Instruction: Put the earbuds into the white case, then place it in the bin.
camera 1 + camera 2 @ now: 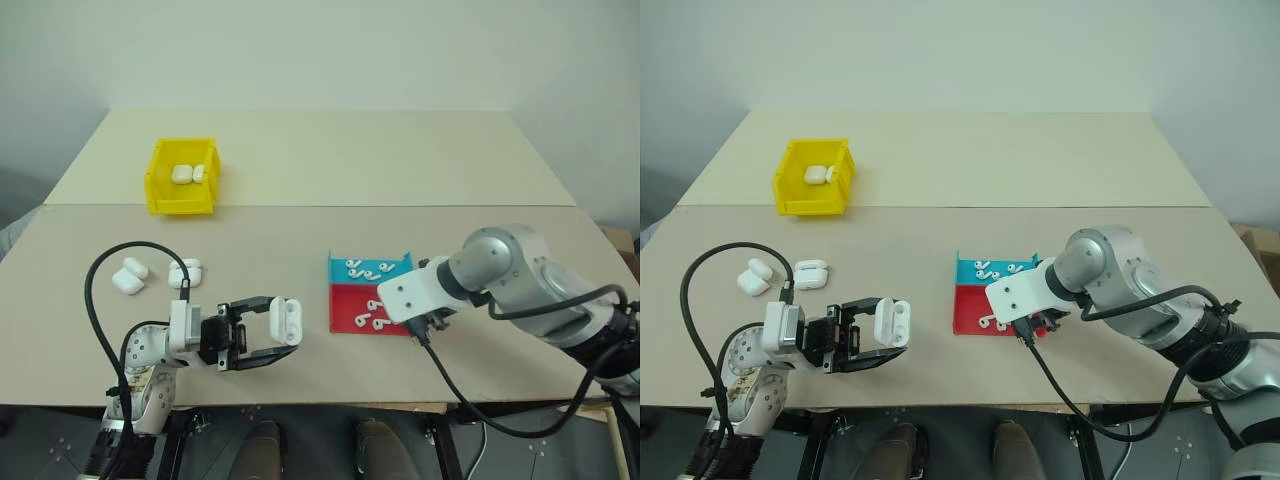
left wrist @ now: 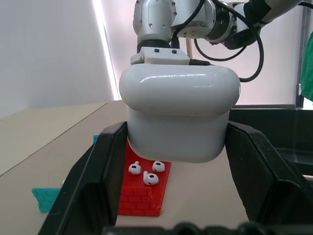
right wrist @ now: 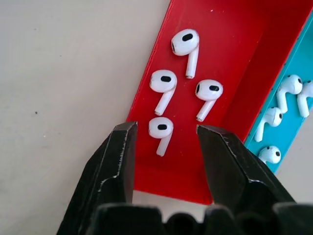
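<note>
Left tool (image 1: 268,335) is clamping the white case (image 1: 285,321), holding it above the desk (image 1: 330,170). Right tool (image 3: 164,147) is hanging partly apart over the red tray (image 3: 230,73), fingers straddling one of the earbuds (image 3: 161,128), not touching. Yellow bin (image 1: 181,177) is sitting far-left.

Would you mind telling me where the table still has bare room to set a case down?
The far half of the table beyond the yellow bin is bare, as is the middle strip between the spare cases and the tray. It is crowded in the tray, among the earbuds.
</note>
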Controlling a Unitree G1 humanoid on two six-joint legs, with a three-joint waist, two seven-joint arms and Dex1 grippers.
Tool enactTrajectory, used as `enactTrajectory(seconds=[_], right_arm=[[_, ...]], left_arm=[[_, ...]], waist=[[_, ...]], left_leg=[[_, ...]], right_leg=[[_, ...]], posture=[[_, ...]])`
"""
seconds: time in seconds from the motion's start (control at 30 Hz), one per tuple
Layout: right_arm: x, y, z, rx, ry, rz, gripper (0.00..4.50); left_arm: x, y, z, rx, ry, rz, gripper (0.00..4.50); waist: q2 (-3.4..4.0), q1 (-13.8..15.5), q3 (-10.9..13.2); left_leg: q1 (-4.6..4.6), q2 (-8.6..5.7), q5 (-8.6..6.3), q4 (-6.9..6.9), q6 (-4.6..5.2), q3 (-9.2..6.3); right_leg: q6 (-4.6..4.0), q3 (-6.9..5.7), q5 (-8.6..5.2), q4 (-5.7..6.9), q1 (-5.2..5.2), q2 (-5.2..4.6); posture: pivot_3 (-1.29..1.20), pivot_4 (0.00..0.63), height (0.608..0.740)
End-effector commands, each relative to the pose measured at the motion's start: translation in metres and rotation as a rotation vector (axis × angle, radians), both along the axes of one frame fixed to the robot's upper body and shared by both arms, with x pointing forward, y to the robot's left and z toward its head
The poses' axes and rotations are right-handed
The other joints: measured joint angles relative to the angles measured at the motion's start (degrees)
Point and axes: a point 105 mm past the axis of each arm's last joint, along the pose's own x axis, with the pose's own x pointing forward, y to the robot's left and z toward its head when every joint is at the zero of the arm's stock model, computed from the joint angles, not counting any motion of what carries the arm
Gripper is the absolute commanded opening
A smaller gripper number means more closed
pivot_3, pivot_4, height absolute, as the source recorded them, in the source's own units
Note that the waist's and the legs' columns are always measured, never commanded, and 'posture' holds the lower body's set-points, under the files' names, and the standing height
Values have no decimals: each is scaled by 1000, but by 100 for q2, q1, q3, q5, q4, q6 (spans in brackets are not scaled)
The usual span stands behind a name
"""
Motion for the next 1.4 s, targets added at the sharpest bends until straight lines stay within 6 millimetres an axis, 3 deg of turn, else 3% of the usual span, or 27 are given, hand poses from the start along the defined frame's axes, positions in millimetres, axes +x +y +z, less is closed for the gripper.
enactTrajectory(seconds=[0.03,0.67,1.4], right_arm=[[3,1,7,-24,-39,35,2425],[12,0,-18,-96,-18,88,2425],[16,0,-21,-106,-22,122,2425]], left_arm=[[-1,0,10,-3,-42,13,2792],[0,0,3,45,-54,62,2792],[-2,1,-1,71,-59,88,2792]], waist=[[0,-1,0],[0,-7,0],[0,-6,0]], left_leg=[[1,0,0,0,0,0],[2,0,0,0,0,1],[4,1,0,0,0,1]], right_leg=[[0,0,0,0,1,0],[-1,-1,0,2,0,2],[-2,-1,0,3,1,2]], posture=[[0,150,740],[0,150,740],[0,150,740]])
